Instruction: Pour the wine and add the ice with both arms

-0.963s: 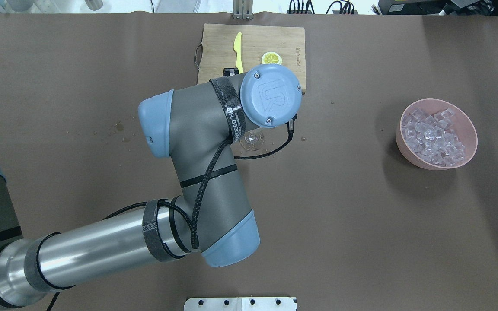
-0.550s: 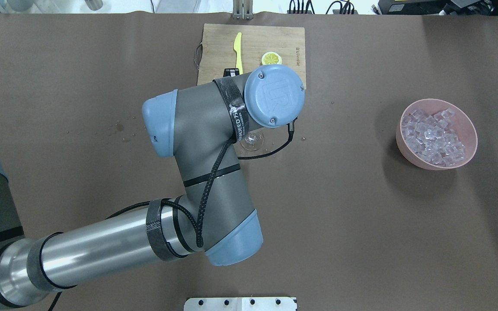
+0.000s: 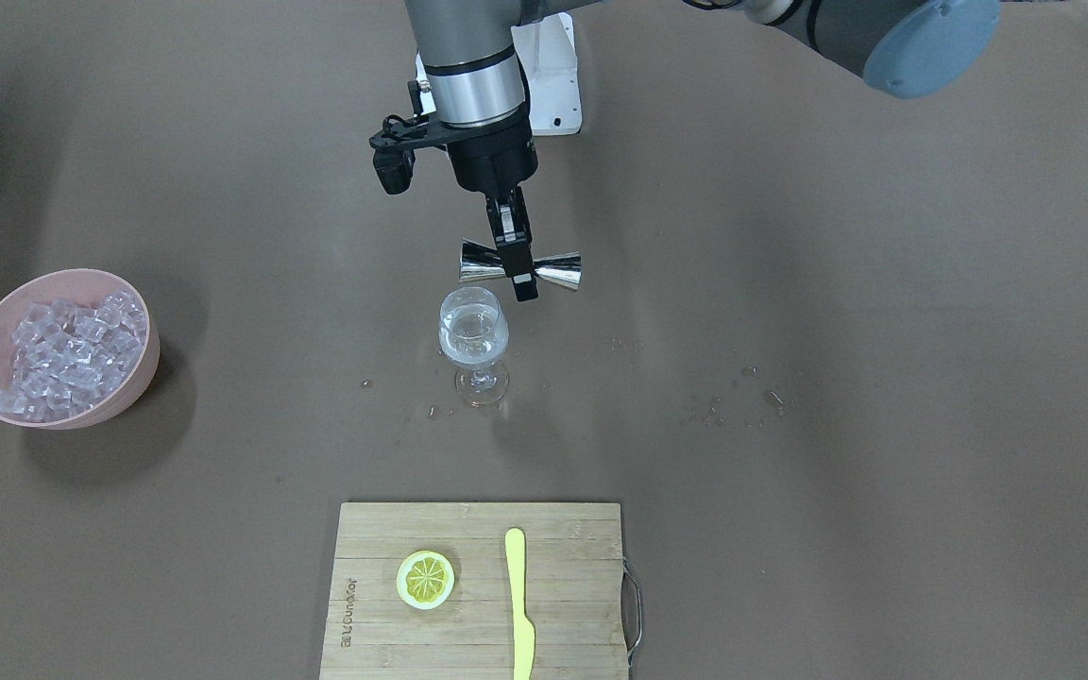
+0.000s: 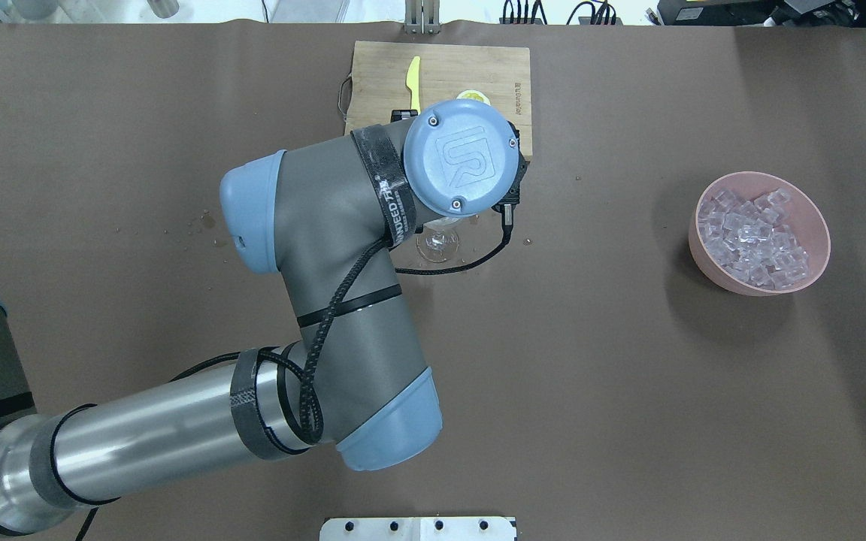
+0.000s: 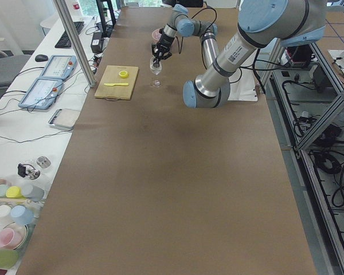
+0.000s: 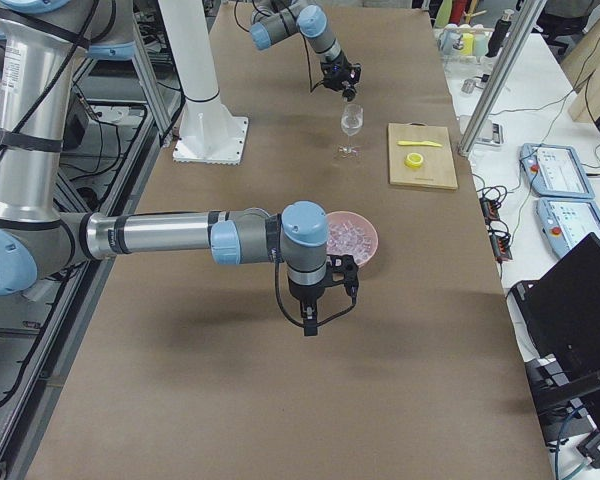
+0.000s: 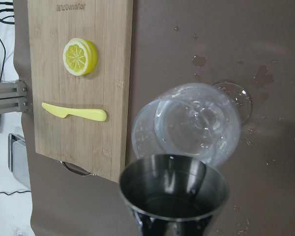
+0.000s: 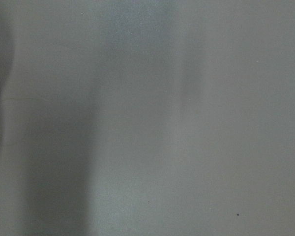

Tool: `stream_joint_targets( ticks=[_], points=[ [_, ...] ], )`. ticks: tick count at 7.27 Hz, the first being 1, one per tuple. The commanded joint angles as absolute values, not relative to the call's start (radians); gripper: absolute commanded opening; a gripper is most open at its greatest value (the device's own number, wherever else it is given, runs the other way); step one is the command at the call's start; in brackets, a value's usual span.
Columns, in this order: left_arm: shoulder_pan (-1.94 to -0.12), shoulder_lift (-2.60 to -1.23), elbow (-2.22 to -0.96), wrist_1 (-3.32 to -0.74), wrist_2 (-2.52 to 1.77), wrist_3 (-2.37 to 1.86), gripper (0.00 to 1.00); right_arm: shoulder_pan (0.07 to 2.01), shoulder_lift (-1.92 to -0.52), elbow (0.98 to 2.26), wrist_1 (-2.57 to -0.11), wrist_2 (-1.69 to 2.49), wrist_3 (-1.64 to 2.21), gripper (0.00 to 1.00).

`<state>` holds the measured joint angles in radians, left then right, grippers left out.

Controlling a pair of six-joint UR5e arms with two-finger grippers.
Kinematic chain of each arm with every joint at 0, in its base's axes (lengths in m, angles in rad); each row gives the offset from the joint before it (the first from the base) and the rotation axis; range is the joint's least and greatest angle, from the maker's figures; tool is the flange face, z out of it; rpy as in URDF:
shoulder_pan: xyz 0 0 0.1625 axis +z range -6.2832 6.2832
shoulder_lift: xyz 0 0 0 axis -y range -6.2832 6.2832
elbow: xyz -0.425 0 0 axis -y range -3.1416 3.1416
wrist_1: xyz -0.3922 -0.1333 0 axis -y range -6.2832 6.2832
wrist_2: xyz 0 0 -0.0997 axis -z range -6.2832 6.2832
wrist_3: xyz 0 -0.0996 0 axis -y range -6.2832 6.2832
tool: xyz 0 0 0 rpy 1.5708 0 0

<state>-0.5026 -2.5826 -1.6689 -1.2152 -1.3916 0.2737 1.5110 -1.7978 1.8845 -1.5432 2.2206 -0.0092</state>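
Extended left arm (image 4: pixel 343 248), jaws clamped; low right arm (image 6: pixel 180 235), wrist downward.

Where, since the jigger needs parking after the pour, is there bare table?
A bare stretch lies between the wine glass and the pink bowl, with only stray droplets. Beyond the splashes on the robot's left is open too. Crowded: around the glass, under the jigger in the left tool, and the cutting board.

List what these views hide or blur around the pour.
Overhead: the left arm's wrist covers the jigger, the left end effector and most of the wine glass.
Right wrist view: blurred grey only.
Right side camera: the right end effector shows only here, open or shut unclear.
Left wrist view: jigger's inside dark; leftover liquid unclear.
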Motion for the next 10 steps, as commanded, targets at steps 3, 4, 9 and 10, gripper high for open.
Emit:
stream_joint_targets(
  ticks=[3, 4, 9, 10],
  points=[
    [-0.688, -2.376, -1.733, -1.553, -1.691, 0.261, 0.0, 1.511, -1.798, 1.885, -1.543, 2.221, -0.009, 1.0],
    [-0.731, -2.349, -1.735, -1.593, -1.754, 0.211, 0.0, 1.511, -1.796, 1.885, -1.543, 2.223, -0.009, 1.0],
    [-0.756, -2.143, -1.755, -1.907, -1.784, -0.174, 0.0, 1.511, -1.796, 1.885, -1.543, 2.226, -0.011, 1.0],
    [-0.756, -2.079, -1.756, -2.01, -1.784, -0.248, 0.0, 1.511, -1.798, 1.885, -1.543, 2.226, -0.011, 1.0]
  ],
)
